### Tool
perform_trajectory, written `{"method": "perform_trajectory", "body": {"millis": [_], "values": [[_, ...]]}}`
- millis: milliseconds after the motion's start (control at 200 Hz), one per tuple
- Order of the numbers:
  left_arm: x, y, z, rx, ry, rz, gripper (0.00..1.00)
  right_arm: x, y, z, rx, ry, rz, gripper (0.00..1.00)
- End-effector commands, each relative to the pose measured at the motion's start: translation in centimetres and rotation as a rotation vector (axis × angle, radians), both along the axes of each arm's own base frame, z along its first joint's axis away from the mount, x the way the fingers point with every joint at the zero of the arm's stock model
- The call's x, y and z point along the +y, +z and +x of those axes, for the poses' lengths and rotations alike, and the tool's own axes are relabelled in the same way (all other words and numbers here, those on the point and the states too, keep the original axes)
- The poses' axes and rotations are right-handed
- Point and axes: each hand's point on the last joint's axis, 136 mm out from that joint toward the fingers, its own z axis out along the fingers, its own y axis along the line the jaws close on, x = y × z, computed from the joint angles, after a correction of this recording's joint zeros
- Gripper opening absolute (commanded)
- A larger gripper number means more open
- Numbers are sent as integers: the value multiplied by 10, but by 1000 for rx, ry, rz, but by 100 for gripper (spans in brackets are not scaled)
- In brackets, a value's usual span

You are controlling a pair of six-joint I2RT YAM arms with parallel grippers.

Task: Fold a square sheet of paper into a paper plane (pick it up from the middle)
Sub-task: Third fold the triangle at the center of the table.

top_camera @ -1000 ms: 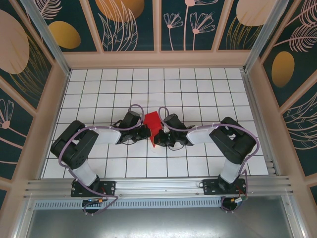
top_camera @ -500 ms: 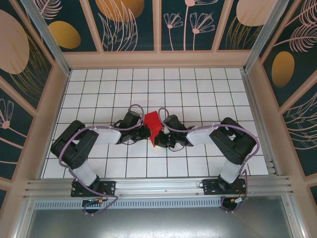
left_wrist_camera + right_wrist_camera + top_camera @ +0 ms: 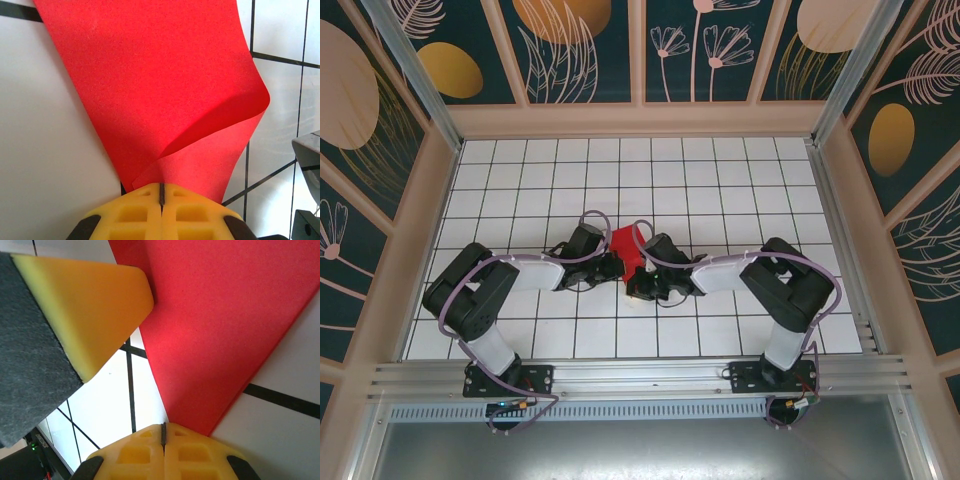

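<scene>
- While both arms pointed in toward the middle of the white gridded surface [image 3: 720, 180], the square sheet of paper [image 3: 628, 248] sat between them. It was roughly at the centre of the scene, bent and not lying flat.
- Left gripper [image 3: 616, 268] pointed in from the left and right gripper [image 3: 636, 284] from the right. Both met at the near part of the red sheet, tips just beside each other.
- Left wrist view: left gripper [image 3: 161, 192] was closed, yellow pads pressed together with only a thin seam, pinching the sheet [image 3: 160, 95].
- Paper fanned out away from those pads. One layer curled over on the right into a rounded bend, not a sharp crease.
- Right wrist view: right gripper [image 3: 163, 432] was closed too, pads together. A narrow corner of the paper [image 3: 225, 325] ran down under the right-hand pad, beside the seam, so it pressed on the sheet without gripping it.
- Same view: a yellow-padded finger [image 3: 75, 315] with dark grey backing stood at upper left, touching the sheet's edge. It looked like the left gripper's, but I could not tell for sure.
- Black grid lines showed beside the paper in both wrist views.
- Paper was plain red and unmarked. From the top view, how it was folded beyond that one curl was hard to tell.
</scene>
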Motion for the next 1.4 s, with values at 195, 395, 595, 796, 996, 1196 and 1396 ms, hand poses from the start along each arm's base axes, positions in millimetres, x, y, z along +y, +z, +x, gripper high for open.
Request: {"method": "perform_trajectory", "body": {"millis": [195, 395, 595, 796, 996, 1196, 1396], "values": [[20, -28, -11, 56, 29, 111, 0, -16, 39, 23, -93, -59, 31, 1], [17, -24, -8, 44, 14, 104, 0, -36, 39, 76, -142, -138, 36, 1], [14, -21, -6, 32, -9, 110, 0, -27, 27, 98, -141, -100, 24, 1], [17, -22, -7, 37, -5, 120, 0, -35, 8, 105, -118, -123, -28, 1], [18, -21, -5, 23, -18, 149, 0, -49, -11, 108, -87, -163, -83, 1], [6, 11, 10, -65, -51, 111, 0, -53, -16, 95, -39, -215, -73, 1], [-3, 56, 10, -132, -20, -26, 14, -51, -6, 78, 19, -331, -57, 1]]}}
